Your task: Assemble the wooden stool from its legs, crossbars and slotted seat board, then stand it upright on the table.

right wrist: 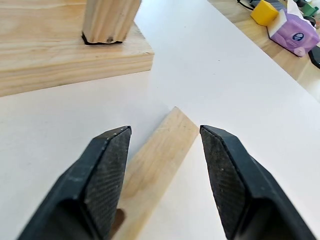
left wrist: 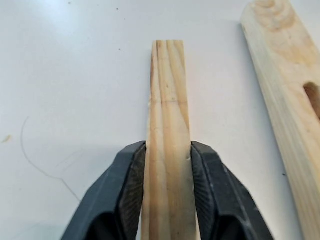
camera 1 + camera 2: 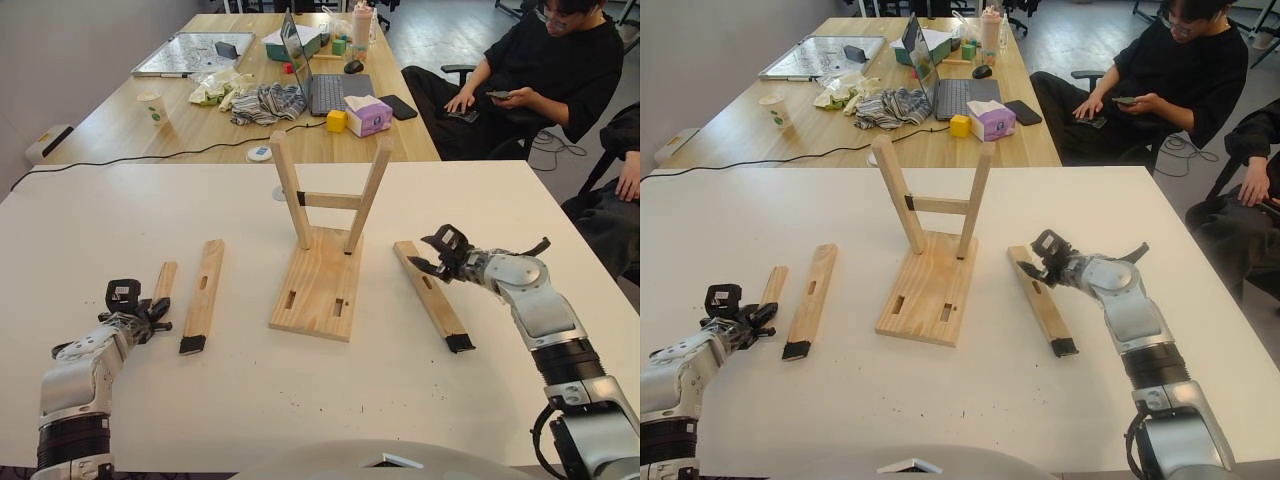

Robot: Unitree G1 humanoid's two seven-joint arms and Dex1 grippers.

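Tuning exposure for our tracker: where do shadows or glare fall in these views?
Left wrist view: a soft shadow pools on the table around the left gripper clamping the crossbar, with a brighter patch farther out. Right wrist view: the seat board shades the table strip beside it, near the open right gripper. Left eye view: even light, faint shadows only, no hard glare.

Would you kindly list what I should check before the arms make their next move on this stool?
1. Left tool clamped on the crossbar: ok.
2. Right tool open above the loose leg, not yet touching: ok.
3. Seat board flat, its two near slots empty: ok.
4. Two upright legs fully seated in the board: cannot tell.
5. Second loose leg lying clear of the crossbar: ok.
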